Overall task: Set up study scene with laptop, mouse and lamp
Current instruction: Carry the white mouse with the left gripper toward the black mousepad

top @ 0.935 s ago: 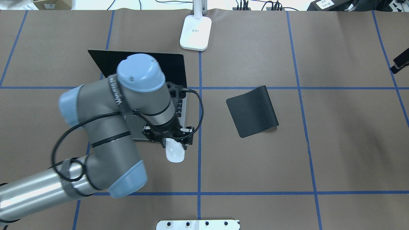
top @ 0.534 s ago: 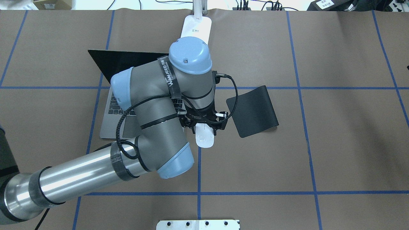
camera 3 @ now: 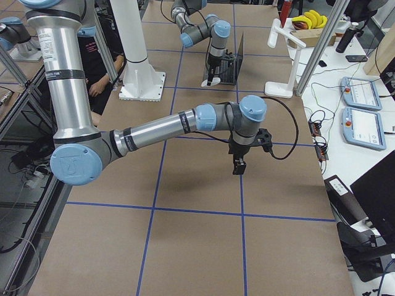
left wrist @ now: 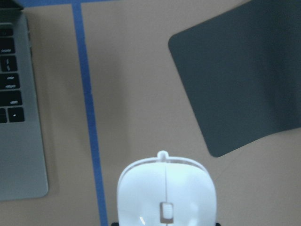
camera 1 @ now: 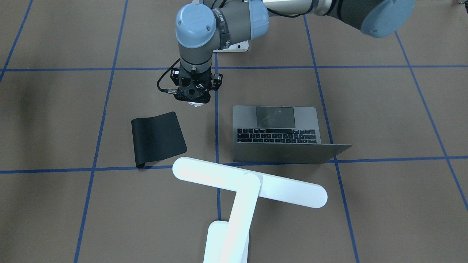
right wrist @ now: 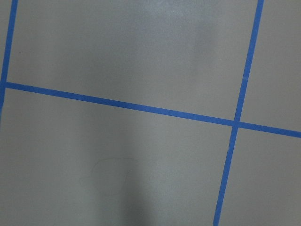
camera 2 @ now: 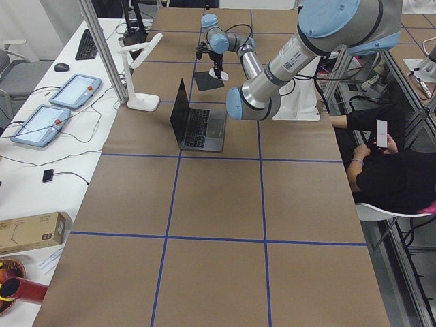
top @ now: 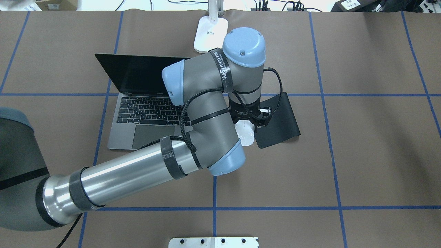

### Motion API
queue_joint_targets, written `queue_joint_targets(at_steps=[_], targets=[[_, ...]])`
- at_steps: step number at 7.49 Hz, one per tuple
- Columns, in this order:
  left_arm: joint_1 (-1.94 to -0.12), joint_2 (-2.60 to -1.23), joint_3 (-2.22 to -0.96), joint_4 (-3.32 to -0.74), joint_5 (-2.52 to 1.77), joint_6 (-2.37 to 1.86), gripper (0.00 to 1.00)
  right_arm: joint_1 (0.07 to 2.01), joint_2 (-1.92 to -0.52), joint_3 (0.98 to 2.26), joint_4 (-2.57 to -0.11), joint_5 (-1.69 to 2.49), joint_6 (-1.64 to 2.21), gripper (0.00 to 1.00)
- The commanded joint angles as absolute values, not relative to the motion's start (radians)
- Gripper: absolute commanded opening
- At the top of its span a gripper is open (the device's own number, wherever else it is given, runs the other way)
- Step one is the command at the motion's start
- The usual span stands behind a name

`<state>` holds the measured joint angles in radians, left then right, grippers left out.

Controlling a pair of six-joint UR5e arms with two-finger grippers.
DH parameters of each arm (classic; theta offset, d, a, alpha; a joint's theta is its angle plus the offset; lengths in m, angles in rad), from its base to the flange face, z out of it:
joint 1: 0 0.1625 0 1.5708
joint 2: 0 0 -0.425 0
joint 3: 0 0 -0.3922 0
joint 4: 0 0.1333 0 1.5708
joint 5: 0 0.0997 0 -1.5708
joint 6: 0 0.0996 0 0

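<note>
One laptop, one mouse, one lamp and one mouse pad are on the brown paper-covered table (top: 361,155), which is marked with a grid of blue tape.

The laptop (top: 148,110) is slim and dark grey, open, with black keys, a large trackpad and a dark screen. The mouse (left wrist: 166,193) is a smooth white oval with a small scroll wheel on its centre line. The lamp (camera 1: 248,186) is white, with a long flat round-ended bar head on a straight arm above a rectangular base.

In the overhead view the black mouse pad (top: 279,120) lies at 3 o'clock from the laptop, one end curled up, and the lamp base sits at 1 o'clock from the laptop, at the table's far edge.

The left gripper (top: 249,124) pinches the mouse between its fingers at the pad's 9 o'clock edge, between pad and laptop. The mouse is held clear of the table.

The right gripper (camera 3: 239,163) hangs over bare paper well away from these; whether its fingers are spread or closed cannot be told.
</note>
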<state>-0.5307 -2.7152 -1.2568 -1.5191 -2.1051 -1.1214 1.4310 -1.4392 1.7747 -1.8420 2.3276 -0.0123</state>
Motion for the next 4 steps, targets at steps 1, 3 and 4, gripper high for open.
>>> queue_joint_targets(at_steps=[1, 3, 4], targets=[[-0.531, -2.779, -1.126, -1.615, -2.085, -1.147, 0.66, 1.436, -1.450, 1.775, -1.842, 2.329, -0.012, 1.00], [-0.531, -2.806, -1.077, -1.667, -2.063, -1.154, 0.66, 1.439, -1.453, 1.775, -1.844, 2.329, -0.011, 1.00], [-0.531, -2.807, -1.051, -1.734, -2.037, -1.178, 0.66, 1.439, -1.459, 1.776, -1.844, 2.329, -0.011, 1.00]])
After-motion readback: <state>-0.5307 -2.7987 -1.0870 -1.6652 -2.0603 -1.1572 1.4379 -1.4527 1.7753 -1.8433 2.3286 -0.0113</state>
